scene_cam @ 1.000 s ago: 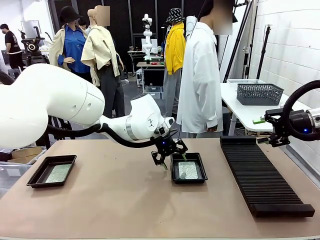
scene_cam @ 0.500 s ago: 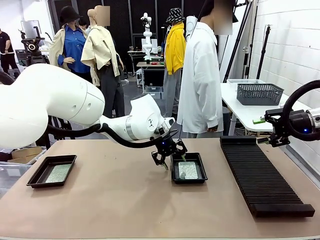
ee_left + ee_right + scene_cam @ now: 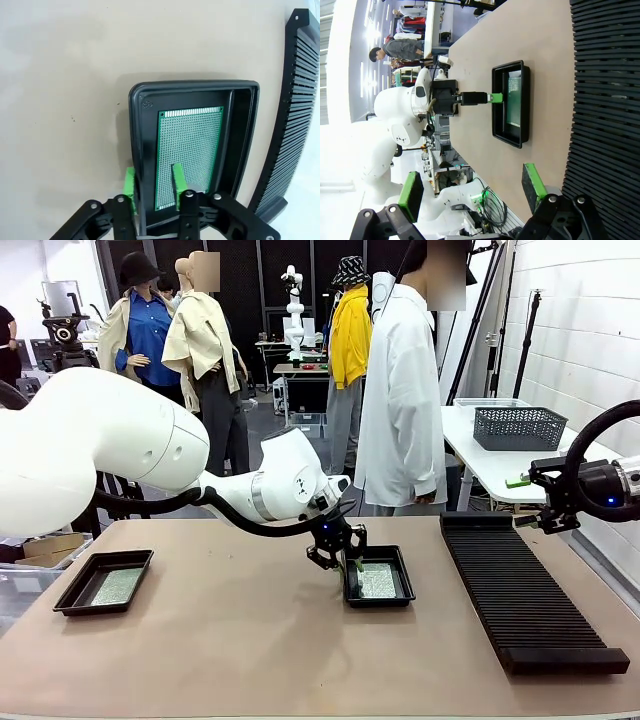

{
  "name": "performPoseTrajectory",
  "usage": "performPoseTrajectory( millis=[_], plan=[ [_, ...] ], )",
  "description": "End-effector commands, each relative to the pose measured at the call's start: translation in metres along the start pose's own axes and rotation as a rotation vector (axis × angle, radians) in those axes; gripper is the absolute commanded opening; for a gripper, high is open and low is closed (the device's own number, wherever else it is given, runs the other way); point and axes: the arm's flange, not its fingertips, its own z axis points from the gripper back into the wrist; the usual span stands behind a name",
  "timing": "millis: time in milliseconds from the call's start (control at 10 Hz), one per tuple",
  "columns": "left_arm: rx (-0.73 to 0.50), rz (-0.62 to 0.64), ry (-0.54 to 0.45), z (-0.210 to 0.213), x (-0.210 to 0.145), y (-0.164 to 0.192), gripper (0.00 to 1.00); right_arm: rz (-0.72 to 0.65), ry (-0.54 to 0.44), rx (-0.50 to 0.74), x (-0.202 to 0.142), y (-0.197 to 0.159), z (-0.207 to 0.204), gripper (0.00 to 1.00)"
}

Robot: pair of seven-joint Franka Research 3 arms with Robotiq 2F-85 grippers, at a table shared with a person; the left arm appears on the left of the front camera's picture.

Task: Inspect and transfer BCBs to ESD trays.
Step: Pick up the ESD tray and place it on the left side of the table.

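Observation:
A green BCB [image 3: 378,581] lies flat in the middle ESD tray [image 3: 410,587]. My left gripper [image 3: 345,562] is at that tray's left wall. The left wrist view shows its jaws half closed astride the wall of the ESD tray [image 3: 245,130]: one pad outside the rim, the other above the BCB [image 3: 192,145]. Contact is unclear. A second ESD tray [image 3: 68,602] at the table's left holds another BCB [image 3: 115,586]. My right gripper [image 3: 470,190] hangs open and empty beyond the table's right side, looking across at the tray [image 3: 496,100].
A long black ribbed rack [image 3: 520,590] covers the table's right part, close to the middle tray. A person in a white coat [image 3: 400,400] stands at the far edge. A mesh basket [image 3: 518,427] sits on a white side table behind.
My left gripper's jaws have narrowed around the middle tray's left wall and shifted slightly toward it. The right arm and both trays have stayed put.

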Motion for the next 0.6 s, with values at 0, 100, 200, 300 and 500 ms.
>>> performPoseTrajectory(
  millis=[0, 100, 200, 300, 500],
  plan=[
    [0.025, -0.036, 0.005, 0.0045, -0.0016, 0.0046, 0.0, -0.001, -0.002, -0.002, 0.0003, -0.0001, 0.0, 1.0],
    [0.034, -0.042, 0.009, 0.004, -0.0015, 0.0046, 0.0, -0.001, -0.002, -0.002, 0.0003, -0.0001, 0.0, 1.0],
    [0.041, -0.045, 0.013, 0.0038, -0.0012, 0.0042, 0.0, -0.001, -0.002, -0.002, 0.0003, -0.0001, 0.0, 1.0],
    [0.045, -0.042, 0.015, 0.0037, -0.0021, 0.004, 0.0, -0.001, -0.002, -0.002, 0.0003, -0.0001, 0.0, 1.0],
    [0.019, -0.023, 0.009, -0.0015, -0.0015, 0.001, 0.0, -0.001, -0.002, -0.002, 0.0003, -0.0001, 0.0, 1.0]
  ],
)
